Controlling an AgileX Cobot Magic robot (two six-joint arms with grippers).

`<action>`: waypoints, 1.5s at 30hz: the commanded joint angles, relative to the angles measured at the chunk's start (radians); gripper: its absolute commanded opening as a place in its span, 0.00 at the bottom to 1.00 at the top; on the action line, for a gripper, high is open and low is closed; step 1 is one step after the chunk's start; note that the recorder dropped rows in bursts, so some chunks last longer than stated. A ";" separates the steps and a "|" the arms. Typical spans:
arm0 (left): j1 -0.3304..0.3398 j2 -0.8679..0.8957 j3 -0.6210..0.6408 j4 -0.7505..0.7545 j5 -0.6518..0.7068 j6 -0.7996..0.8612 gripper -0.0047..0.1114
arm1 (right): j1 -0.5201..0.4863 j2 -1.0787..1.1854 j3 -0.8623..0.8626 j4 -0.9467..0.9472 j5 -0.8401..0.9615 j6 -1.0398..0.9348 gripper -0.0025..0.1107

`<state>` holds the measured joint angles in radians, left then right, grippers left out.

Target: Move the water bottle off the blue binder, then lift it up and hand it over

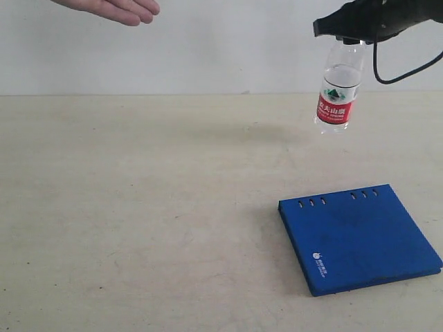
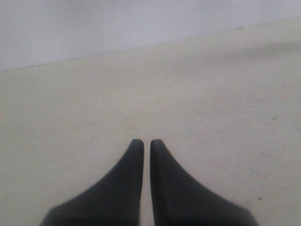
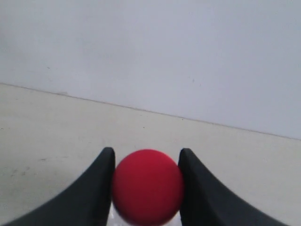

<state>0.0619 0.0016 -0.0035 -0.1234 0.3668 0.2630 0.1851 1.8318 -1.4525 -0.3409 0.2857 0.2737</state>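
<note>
Your right claw (image 3: 146, 151) pinches the water bottle (image 1: 339, 91) aloft by its cap. Your left claw (image 2: 146, 141) is pressed together.

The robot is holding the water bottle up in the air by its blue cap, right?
Not quite. The cap is red, not blue; the right wrist view shows it clamped in the right gripper. The rest is right: the water bottle hangs in the air, above the table.

R gripper (image 3: 146, 151) raised, clamped; L gripper (image 2: 146, 142) closed
</note>
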 commanded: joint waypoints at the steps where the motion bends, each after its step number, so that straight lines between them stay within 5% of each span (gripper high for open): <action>1: -0.004 -0.002 0.003 0.000 -0.008 -0.009 0.08 | -0.035 0.014 -0.004 -0.016 0.003 -0.005 0.03; 4: -0.004 -0.002 0.003 0.000 -0.008 -0.009 0.08 | -0.035 0.014 -0.004 -0.016 0.017 -0.052 0.17; 7: -0.004 -0.002 0.003 0.000 -0.008 -0.009 0.08 | -0.035 0.014 -0.004 -0.016 0.060 -0.054 0.45; 8: -0.004 -0.002 0.003 0.000 -0.008 -0.009 0.08 | -0.035 0.014 -0.004 -0.016 0.064 -0.054 0.46; 18: -0.004 -0.002 0.003 0.000 -0.008 -0.009 0.08 | -0.035 -0.170 -0.082 -0.012 0.124 -0.058 0.46; 23: -0.004 -0.002 0.003 0.000 -0.008 -0.009 0.08 | -0.035 -0.314 -0.106 0.000 0.483 -0.083 0.46; 27: -0.004 -0.002 0.003 0.000 -0.008 -0.009 0.08 | -0.035 -0.352 -0.104 0.158 0.935 -0.309 0.24; 31: -0.004 -0.002 0.003 0.000 -0.008 -0.009 0.08 | -0.035 -0.379 -0.032 0.430 0.935 -0.485 0.02; 34: -0.004 -0.002 0.003 0.015 -0.008 -0.009 0.08 | -0.035 -0.382 0.058 0.583 0.935 -0.626 0.02; 40: -0.002 -0.002 0.003 0.035 -0.008 -0.009 0.08 | -0.035 -0.380 0.327 0.456 0.766 -0.695 0.03; 45: -0.002 -0.002 0.003 0.035 -0.008 -0.009 0.08 | -0.035 -0.376 0.514 0.436 0.525 -0.695 0.30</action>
<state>0.0619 0.0016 -0.0035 -0.0939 0.3668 0.2630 0.1505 1.4601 -1.0068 0.1064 0.9340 -0.4098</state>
